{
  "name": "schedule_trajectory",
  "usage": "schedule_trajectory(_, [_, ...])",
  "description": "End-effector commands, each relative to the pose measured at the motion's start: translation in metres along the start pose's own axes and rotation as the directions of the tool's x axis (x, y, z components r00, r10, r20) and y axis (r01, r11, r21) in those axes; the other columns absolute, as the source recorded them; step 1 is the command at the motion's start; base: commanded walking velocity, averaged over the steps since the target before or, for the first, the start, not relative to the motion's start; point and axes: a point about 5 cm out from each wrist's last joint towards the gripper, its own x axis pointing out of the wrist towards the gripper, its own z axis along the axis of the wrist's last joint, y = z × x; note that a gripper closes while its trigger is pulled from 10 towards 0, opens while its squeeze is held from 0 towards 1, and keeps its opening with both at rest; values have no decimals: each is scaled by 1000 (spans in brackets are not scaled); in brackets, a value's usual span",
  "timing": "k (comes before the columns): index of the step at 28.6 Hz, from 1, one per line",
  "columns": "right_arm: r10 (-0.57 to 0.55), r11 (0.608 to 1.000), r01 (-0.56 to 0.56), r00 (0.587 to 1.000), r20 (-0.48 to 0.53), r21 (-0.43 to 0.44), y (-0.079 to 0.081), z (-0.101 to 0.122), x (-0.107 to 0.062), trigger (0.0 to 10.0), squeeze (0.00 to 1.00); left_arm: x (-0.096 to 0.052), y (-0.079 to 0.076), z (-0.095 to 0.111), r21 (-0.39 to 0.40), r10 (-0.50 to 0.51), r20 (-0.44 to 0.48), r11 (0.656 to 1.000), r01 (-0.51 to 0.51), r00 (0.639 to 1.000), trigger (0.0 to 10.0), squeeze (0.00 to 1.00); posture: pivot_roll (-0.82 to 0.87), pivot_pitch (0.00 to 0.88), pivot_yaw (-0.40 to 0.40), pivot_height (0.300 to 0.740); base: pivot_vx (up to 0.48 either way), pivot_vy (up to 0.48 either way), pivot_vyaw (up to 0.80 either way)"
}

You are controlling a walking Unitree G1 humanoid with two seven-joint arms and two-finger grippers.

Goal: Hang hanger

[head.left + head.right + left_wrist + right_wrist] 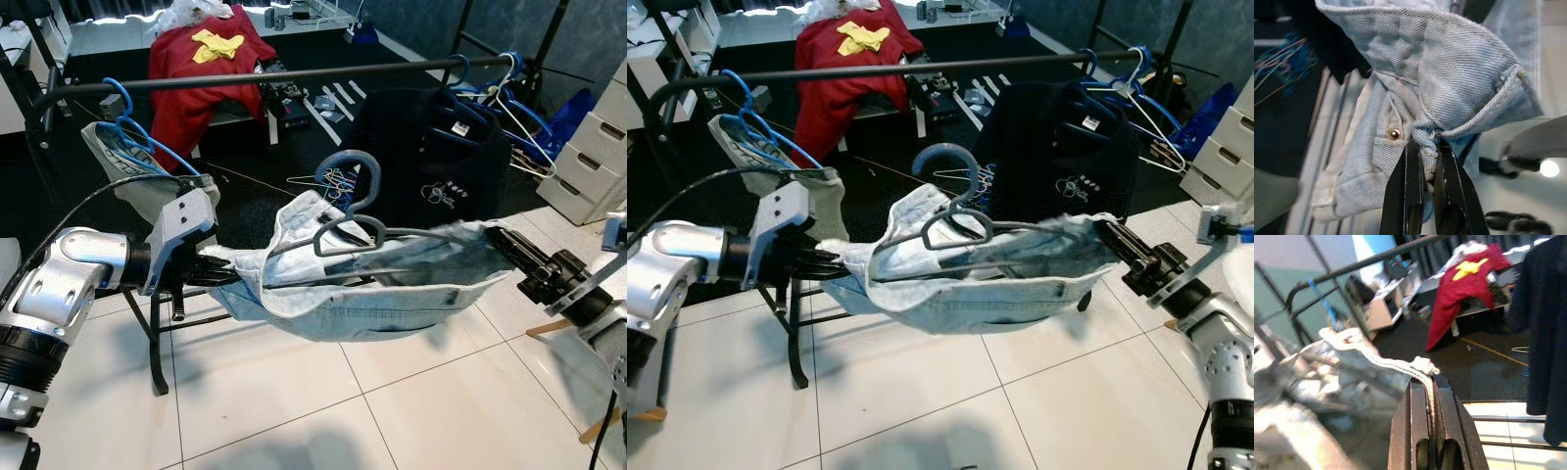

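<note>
A pale blue denim garment (pixel 362 284) on a grey hanger (pixel 349 217) hangs stretched between my two grippers, in front of and below the black clothes rail (pixel 294 76). My left gripper (pixel 211 269) is shut on the garment's left end; the left wrist view has its black fingers (pixel 1410 181) pinching bunched denim (pixel 1425 134) beside a brass rivet. My right gripper (pixel 495 238) is shut on the garment's right end, with a frayed white hem (pixel 1420 367) between its fingers (pixel 1415 411). The hanger's hook (pixel 355 171) points up, below the rail.
On the rail hang a blue hanger with a grey-green garment (pixel 132 157) at the left and a dark jacket (pixel 431 147) with more blue hangers (pixel 505 93) at the right. A red shirt (pixel 206 73) lies on a bench behind. White drawers (pixel 593 147) stand at the right.
</note>
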Motion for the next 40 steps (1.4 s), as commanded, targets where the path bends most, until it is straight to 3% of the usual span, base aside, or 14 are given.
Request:
schedule_trajectory(1, [0, 999, -1, 1000, -20, -32, 1, 3, -2, 0, 0, -10, 8, -12, 3, 57, -104, 998, -57, 993, 0, 0, -205, 115, -11, 740, 0, 0, 0])
schedule_trajectory(6, [-14, 995, 5, 996, -92, -95, -4, 1, -5, 0, 0, -16, 7, -20, 49, 35, -223, 998, -25, 974, 0, 0, -207, 112, -12, 740, 0, 0, 0])
schedule_trajectory(10, [-6, 980, -33, 980, -198, -195, 1, -6, -1, 0, 0, -18, 4, -27, 90, 8, -316, 996, 21, 949, 0, 0, -208, 116, -13, 740, 0, 0, 0])
schedule_trajectory(17, [-7, 962, -73, 957, -290, -263, 6, -16, 6, 0, 0, -15, -1, -25, 84, -19, -334, 995, 50, 942, 0, 0, -208, 122, -11, 740, 0, 0, 0])
schedule_trajectory(20, [-10, 946, -103, 938, -347, -306, 13, -32, 18, 0, 0, -9, -12, -18, 82, -58, -348, 992, 92, 936, 0, 0, -202, 128, -9, 740, 0, 0, 0])
schedule_trajectory(26, [-3, 942, -110, 943, -334, -318, 25, -45, 40, 0, 0, -5, -23, -14, 68, -92, -379, 990, 127, 921, 0, 0, -195, 132, -14, 740, 0, 0, 0])
schedule_trajectory(29, [-11, 937, -104, 944, -329, -332, 26, -46, 44, 0, 0, -7, -23, -16, 76, -88, -406, 989, 129, 909, 0, 0, -192, 132, -17, 740, 0, 0, 0])
schedule_trajectory(33, [-93, 923, -30, 950, -297, -383, 12, -39, 39, 0, 0, -17, -18, -28, 113, -52, -480, 986, 121, 876, 0, 0, -190, 134, -20, 740, 0, 0, 0])
schedule_trajectory(34, [-148, 912, 24, 950, -275, -409, 2, -33, 33, 0, 0, -22, -17, -34, 123, -49, -515, 984, 130, 856, 0, 0, -190, 135, -20, 740, 0, 0, 0])
schedule_trajectory(36, [-148, 912, 24, 950, -275, -409, 2, -33, 33, 0, 0, -22, -17, -34, 123, -49, -515, 984, 130, 856, 0, 0, -190, 135, -20, 740, 0, 0, 0])
schedule_trajectory(38, [-246, 882, 106, 934, -258, -459, -15, -25, 21, 0, 0, -25, -23, -41, 118, -110, -566, 970, 212, 817, 0, 0, -190, 135, -17, 740, 0, 0, 0])
schedule_trajectory(40, [-263, 869, 105, 926, -270, -484, -18, -24, 18, 0, 0, -23, -27, -41, 114, -131, -564, 966, 234, 815, 0, 0, -192, 136, -15, 740, 0, 0, 0])
